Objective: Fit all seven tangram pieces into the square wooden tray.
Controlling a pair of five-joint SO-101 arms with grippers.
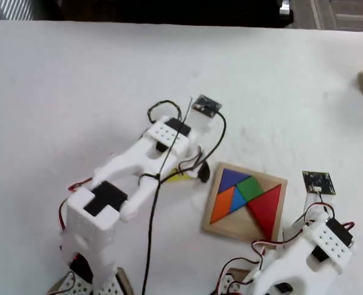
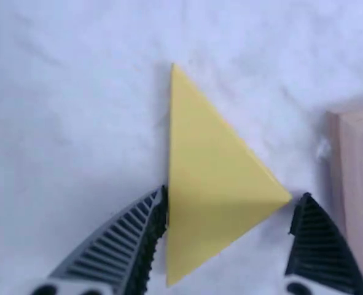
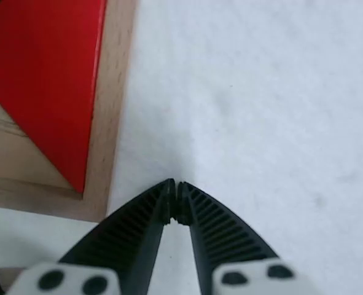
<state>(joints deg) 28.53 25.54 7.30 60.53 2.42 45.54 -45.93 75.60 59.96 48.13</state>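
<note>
The flat yellow wooden triangle (image 2: 212,184) lies on the white bench (image 2: 70,92), just beside the square wooden tray (image 2: 348,160) and outside its rim. The left gripper (image 2: 230,206) stands open around it. One finger touches the triangle's long straight edge and the other sits just off the opposite corner, so nothing is pinched yet.

That grip looks like the main risk. Squeezed between an edge and a point, the thin piece could pivot and shoot out sideways, or tip up and slip under a finger. If it is carried skewed, it could catch on the tray's rim or land on top of the coloured pieces (image 1: 250,189) already seated, missing the bare wood on the tray's side nearest the arms.

The right gripper (image 3: 176,203) is closed on nothing, over the bench by the tray corner that holds the red triangle (image 3: 40,80).

No brand, label or writing is legible.
</note>
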